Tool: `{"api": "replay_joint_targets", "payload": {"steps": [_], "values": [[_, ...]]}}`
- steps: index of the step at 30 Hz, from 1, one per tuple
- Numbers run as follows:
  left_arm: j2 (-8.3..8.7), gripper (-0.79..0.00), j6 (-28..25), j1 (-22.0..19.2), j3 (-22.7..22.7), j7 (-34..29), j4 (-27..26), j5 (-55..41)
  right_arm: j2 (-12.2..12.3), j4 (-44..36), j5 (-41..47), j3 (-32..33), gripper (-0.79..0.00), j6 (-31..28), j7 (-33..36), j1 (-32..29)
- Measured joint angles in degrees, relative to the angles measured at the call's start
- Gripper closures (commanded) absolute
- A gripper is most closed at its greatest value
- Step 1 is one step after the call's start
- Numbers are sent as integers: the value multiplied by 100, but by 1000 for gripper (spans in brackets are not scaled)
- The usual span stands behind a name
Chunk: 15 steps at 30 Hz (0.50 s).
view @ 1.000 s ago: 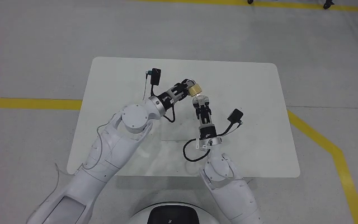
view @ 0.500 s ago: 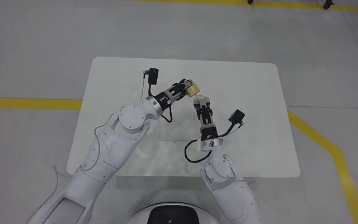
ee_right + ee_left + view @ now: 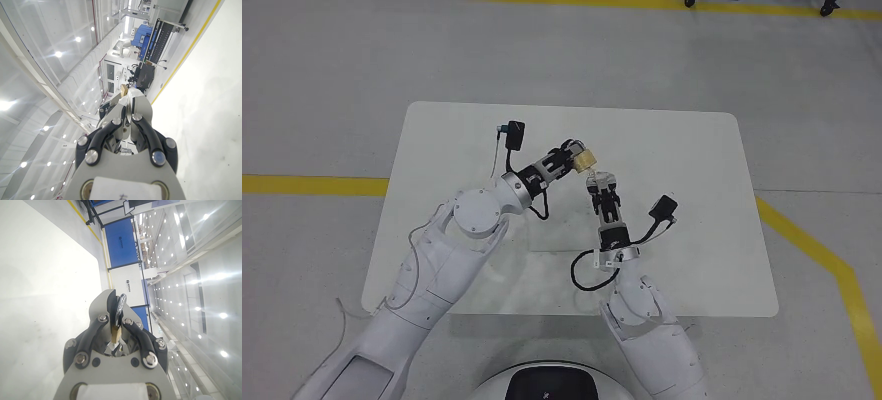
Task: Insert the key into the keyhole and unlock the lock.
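one brass lock [image 3: 585,159], one white table [image 3: 692,260], two hands: left hand [image 3: 576,158], right hand [image 3: 600,183]

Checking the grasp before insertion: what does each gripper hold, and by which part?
Left gripper clamps the brass padlock by its silver shackle. Right gripper is shut; whether anything sits between its fingers cannot be told.

Bright, even overhead lighting. In both wrist views the ceiling lamps [image 3: 223,315] flare into starbursts and the white bench [image 3: 37,266] glares, nearly washed out. Straight lines bow toward wrist-view edges.
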Motion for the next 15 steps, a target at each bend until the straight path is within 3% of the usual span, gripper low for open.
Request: {"api": "replay_joint_targets", "payload": {"steps": [1,3,4,10,15], "values": [[-2,0,-11,1,-2,-9,-1,14,-4,3,9,7,0,4,8,3],[-4,0,-31,4,-16,-37,-2,13,-10,5,33,21,-385,2,24,4],[-2,0,-41,4,-40,-64,7,8,-13,-1,55,42,-785,-5,36,2],[47,0,-6,45,-380,-403,142,-398,-7,-33,-105,164,-785,-54,-110,-20],[46,0,-5,44,-371,-399,144,-396,-7,-32,-98,161,-785,-52,-106,-19]]}}
